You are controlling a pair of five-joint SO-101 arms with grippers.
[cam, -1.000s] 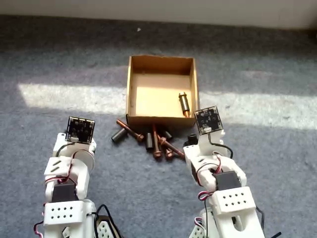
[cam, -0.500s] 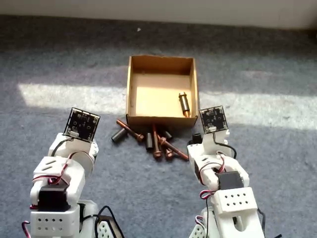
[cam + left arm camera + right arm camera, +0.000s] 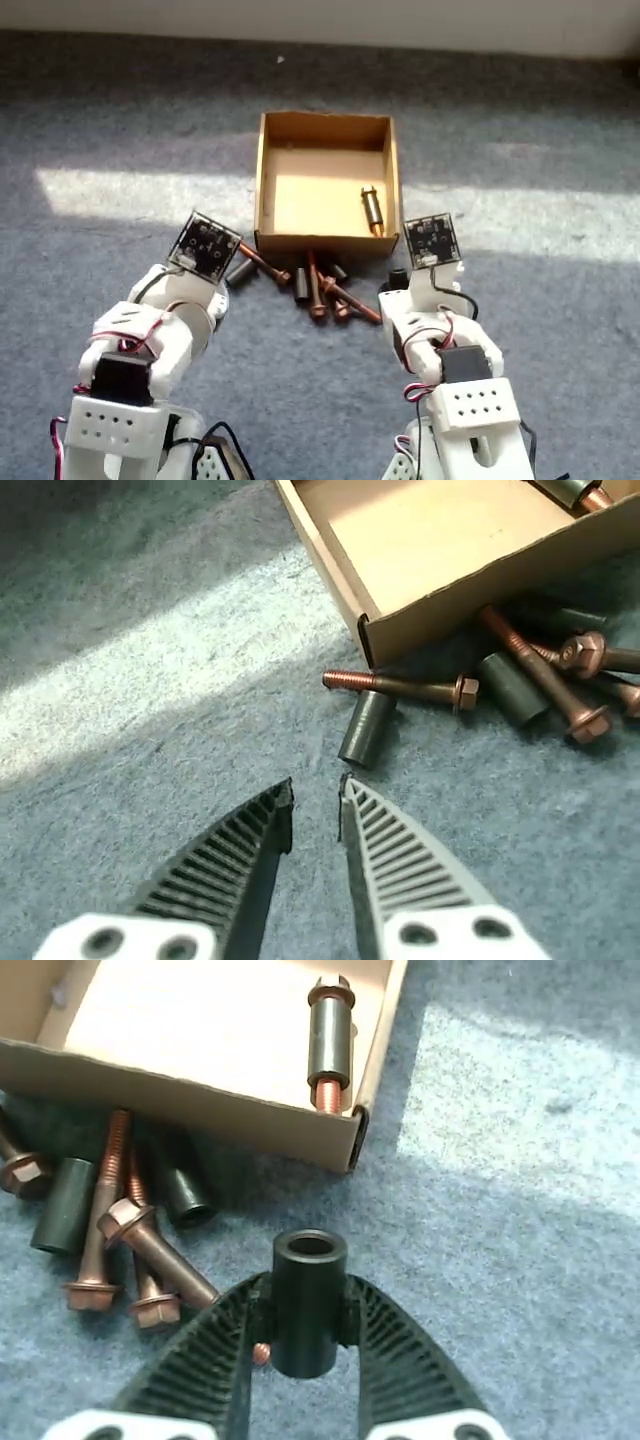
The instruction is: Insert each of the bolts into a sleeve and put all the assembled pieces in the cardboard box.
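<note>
Swinging right toward the loose bolt (image 3: pixel 400 688) lying beside the cardboard box (image 3: pixel 262 180), the left gripper (image 3: pixel 315 805) is hanging narrowly open and empty while the right gripper (image 3: pixel 306 1300) is clamping a sleeve (image 3: pixel 305 1335) upright.

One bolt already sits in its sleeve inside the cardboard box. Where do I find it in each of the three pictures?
High view: the assembled piece lies inside the cardboard box, along its right wall.
Left wrist view: its end shows inside the box, cut by the picture's edge.
Right wrist view: it lies by a box corner, beyond the sleeve in the right claw.
Shared landmark: the box's front wall.
</note>
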